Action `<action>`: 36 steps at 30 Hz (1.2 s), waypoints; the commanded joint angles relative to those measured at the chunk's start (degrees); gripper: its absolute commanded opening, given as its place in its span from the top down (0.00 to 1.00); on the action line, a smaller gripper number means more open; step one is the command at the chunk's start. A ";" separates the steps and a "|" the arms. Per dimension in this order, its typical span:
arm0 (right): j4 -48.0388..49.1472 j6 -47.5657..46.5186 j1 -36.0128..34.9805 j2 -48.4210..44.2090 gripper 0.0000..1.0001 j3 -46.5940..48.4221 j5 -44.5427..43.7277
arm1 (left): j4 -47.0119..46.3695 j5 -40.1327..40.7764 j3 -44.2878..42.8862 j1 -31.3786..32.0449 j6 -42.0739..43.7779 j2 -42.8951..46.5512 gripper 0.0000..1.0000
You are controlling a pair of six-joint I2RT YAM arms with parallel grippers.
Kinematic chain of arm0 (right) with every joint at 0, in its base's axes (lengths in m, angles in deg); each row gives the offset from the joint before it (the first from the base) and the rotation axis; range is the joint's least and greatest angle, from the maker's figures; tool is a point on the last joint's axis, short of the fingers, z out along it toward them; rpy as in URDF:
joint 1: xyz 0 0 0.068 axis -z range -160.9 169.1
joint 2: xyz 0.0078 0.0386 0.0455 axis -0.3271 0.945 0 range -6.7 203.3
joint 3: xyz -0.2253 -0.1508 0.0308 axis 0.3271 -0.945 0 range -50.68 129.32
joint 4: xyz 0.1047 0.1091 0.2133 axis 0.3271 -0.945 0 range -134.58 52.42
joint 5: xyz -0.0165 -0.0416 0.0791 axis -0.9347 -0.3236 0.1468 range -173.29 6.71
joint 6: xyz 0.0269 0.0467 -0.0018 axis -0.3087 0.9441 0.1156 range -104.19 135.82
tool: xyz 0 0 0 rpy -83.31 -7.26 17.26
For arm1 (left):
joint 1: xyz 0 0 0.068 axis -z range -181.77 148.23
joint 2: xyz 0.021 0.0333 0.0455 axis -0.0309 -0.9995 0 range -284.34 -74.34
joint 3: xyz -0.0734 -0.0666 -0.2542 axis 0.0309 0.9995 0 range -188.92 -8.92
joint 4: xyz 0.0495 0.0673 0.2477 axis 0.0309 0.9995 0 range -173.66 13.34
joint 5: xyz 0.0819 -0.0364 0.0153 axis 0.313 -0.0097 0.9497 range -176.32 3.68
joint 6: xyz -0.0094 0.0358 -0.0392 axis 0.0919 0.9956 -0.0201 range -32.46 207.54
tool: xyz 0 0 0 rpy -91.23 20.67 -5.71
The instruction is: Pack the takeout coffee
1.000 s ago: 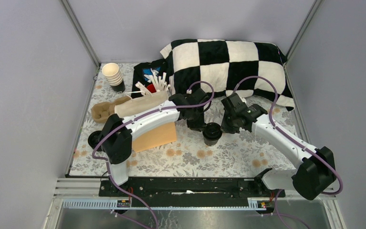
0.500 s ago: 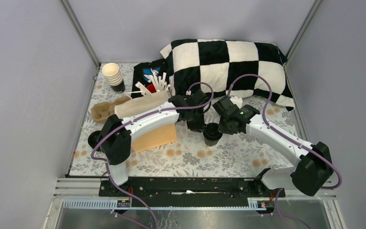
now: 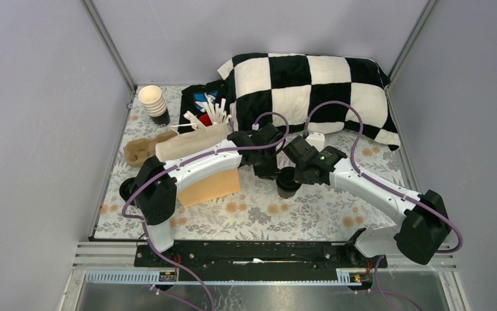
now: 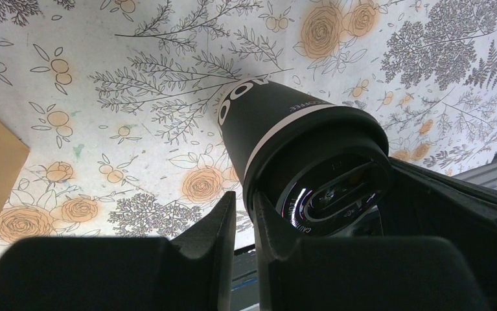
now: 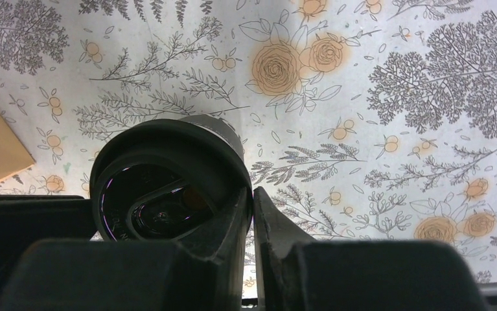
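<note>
The takeout coffee (image 3: 288,184) is a dark paper cup standing upright on the flowered table cover, mid-table. Its wall (image 4: 265,110) has a white band, and a glossy black lid (image 4: 336,188) sits on top. My left gripper (image 3: 270,172) hangs at the cup's left side. In the left wrist view its jaws (image 4: 244,197) are nearly together with only table showing in the slit, and the right fingertip (image 4: 265,214) rests at the lid's rim. My right gripper (image 3: 301,173) is at the cup's right. Its jaws (image 5: 253,191) leave a thin slit, with the left finger (image 5: 232,214) lying over the lid (image 5: 161,194).
A brown paper bag (image 3: 210,186) lies left of the cup under the left arm. Behind it are a cardboard cup carrier (image 3: 142,150), a stack of pale cups (image 3: 153,102) and a red cup of white sticks (image 3: 208,116). A checkered pillow (image 3: 310,91) fills the back right.
The right arm has turned a little, and its gripper still sits against the lid's right side. The left gripper and the cup have hardly moved.
</note>
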 commanded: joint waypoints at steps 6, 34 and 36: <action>4.42 -12.13 8.11 5.63 0.75 -9.81 24.50 | 4.58 0.04 5.60 0.01 2.55 -4.35 0.81; -1.25 -18.38 15.30 -1.60 0.58 3.00 36.56 | 9.10 3.40 1.41 -1.19 7.39 -5.96 0.82; -1.14 -18.26 15.29 -1.78 0.58 3.40 36.22 | 9.59 3.37 -0.29 -0.92 7.63 -5.98 0.81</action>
